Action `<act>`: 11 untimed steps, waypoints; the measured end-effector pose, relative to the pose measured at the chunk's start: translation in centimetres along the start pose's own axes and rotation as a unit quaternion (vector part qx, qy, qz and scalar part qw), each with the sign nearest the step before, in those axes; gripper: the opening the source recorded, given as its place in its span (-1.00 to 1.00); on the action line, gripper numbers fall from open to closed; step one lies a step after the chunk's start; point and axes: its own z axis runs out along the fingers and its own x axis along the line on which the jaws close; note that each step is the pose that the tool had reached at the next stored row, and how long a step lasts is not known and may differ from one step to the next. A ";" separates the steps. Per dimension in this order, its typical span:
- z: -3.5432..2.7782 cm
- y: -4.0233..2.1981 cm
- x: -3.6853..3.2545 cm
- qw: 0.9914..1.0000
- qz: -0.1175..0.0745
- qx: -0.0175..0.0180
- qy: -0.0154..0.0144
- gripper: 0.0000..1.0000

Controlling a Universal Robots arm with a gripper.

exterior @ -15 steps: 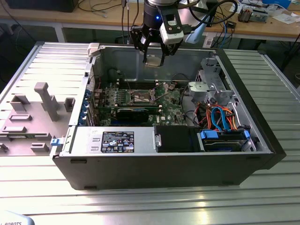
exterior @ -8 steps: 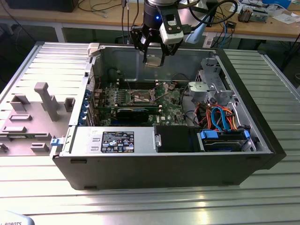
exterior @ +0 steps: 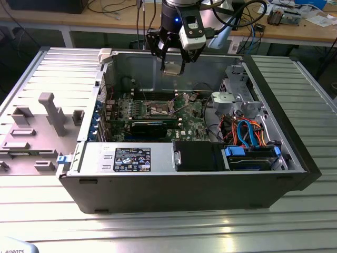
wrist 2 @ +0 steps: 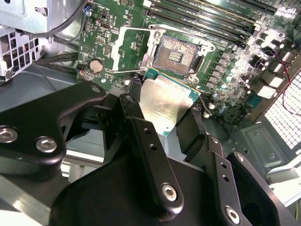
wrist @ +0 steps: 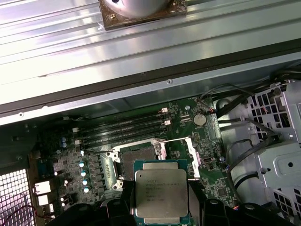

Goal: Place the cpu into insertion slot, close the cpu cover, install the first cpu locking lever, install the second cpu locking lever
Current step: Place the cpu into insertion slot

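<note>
My gripper [exterior: 172,67] hangs above the open computer case, shut on the cpu [exterior: 171,69], a flat square chip with a silver-grey top. In both wrist views the cpu [wrist 2: 167,101] [wrist: 161,190] sits between the black fingers [wrist 2: 141,129], held level over the green board. The insertion slot [wrist 2: 176,54] [wrist: 136,157] [exterior: 158,109] lies open below and slightly ahead of the chip, its dark centre bare. The cpu cover [wrist 2: 123,47] [wrist: 194,162] is swung up beside the slot.
Long memory slots [wrist: 122,127] run beside the socket. A black card [exterior: 150,127] and the power supply [exterior: 126,158] sit toward the case front. A drive cage with coloured cables [exterior: 247,132] fills the exterior view's right. A grey fixture [exterior: 50,113] stands outside the case wall.
</note>
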 end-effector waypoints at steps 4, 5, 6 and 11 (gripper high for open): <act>0.00 0.00 0.00 1.000 0.001 0.000 0.000 0.08; 0.00 0.00 0.00 1.000 0.002 0.000 0.000 0.08; 0.00 0.00 0.00 1.000 0.002 0.000 0.000 0.08; 0.00 0.00 0.00 1.000 0.004 0.000 0.000 0.08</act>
